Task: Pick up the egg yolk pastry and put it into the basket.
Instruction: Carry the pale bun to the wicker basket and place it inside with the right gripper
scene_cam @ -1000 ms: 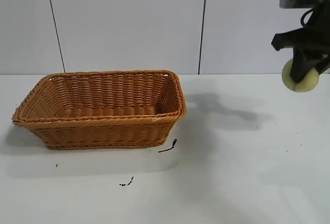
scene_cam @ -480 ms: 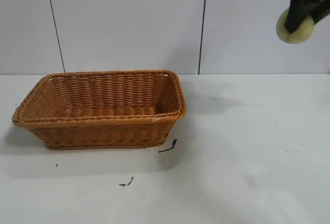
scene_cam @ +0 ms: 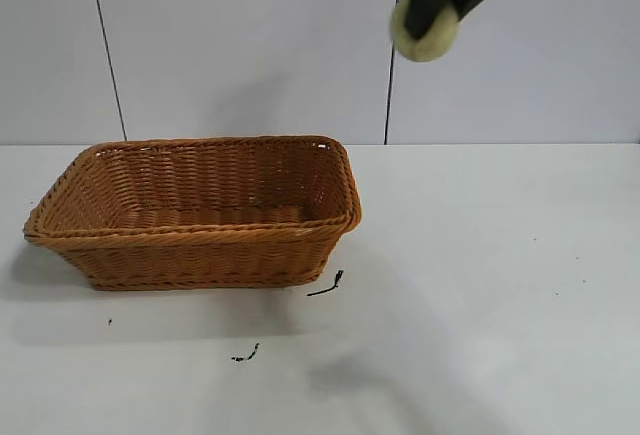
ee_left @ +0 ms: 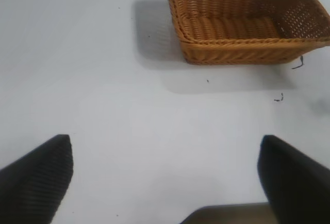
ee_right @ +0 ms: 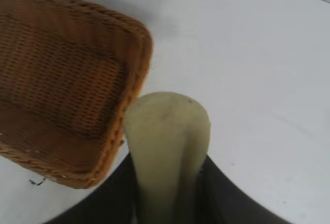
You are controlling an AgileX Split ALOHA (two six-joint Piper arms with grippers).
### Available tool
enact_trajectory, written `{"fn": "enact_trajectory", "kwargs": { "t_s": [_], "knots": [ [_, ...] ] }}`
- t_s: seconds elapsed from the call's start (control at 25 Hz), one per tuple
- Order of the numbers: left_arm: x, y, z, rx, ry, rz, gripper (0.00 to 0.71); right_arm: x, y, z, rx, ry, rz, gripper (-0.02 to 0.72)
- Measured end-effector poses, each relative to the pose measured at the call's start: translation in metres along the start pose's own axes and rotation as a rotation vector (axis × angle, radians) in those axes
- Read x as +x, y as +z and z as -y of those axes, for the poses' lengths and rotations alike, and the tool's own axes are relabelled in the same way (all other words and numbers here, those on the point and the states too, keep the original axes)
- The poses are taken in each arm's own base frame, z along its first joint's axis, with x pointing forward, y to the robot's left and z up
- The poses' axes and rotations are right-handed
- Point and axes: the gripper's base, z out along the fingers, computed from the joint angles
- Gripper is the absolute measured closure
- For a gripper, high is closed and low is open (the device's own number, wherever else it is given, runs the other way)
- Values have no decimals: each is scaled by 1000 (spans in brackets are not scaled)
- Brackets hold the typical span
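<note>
— Starting with the exterior view: where is the right gripper (scene_cam: 432, 25)?
— High up near the top edge, in front of the grey wall panels. Its dark jaws are clamped on the egg yolk pastry (scene_cam: 425, 35), a pale yellow-green lump that bulges out below them.
— And the basket (scene_cam: 200, 230)?
— Well below that gripper and off to the view's left, standing on the white table (scene_cam: 500, 275). Nothing lies inside it. Two small black scraps (scene_cam: 325, 285) lie on the table just in front of its near right corner.
— What does the left wrist view give?
— The left gripper (ee_left: 165, 183) hangs above bare table, its two dark fingers (ee_left: 36, 177) spread wide apart with nothing between them. The basket sits well ahead of it, off toward one side.
— And the right wrist view?
— The pastry fills the space between the right gripper's jaws, squeezed narrow where they press it on both sides. Beneath and beyond it, one end of the basket shows; the pastry overlaps that end's braided rim in this view, with open table on the other side.
</note>
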Motion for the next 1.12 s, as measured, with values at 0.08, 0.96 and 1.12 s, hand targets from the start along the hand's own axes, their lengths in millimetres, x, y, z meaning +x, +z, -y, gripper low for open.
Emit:
{"fn": "enact_trajectory", "kwargs": {
  "t_s": [0.08,0.96,1.12],
  "knots": [
    [0,0,0,0,0,0,15,-6,13,-26,-28,-50,-4,531],
    [0,0,0,0,0,0,15,18,172,-100,-80,-158,-103,509],
    [0,0,0,0,0,0,15,17,171,-100,-81,-158,-100,338]
  ]
}}
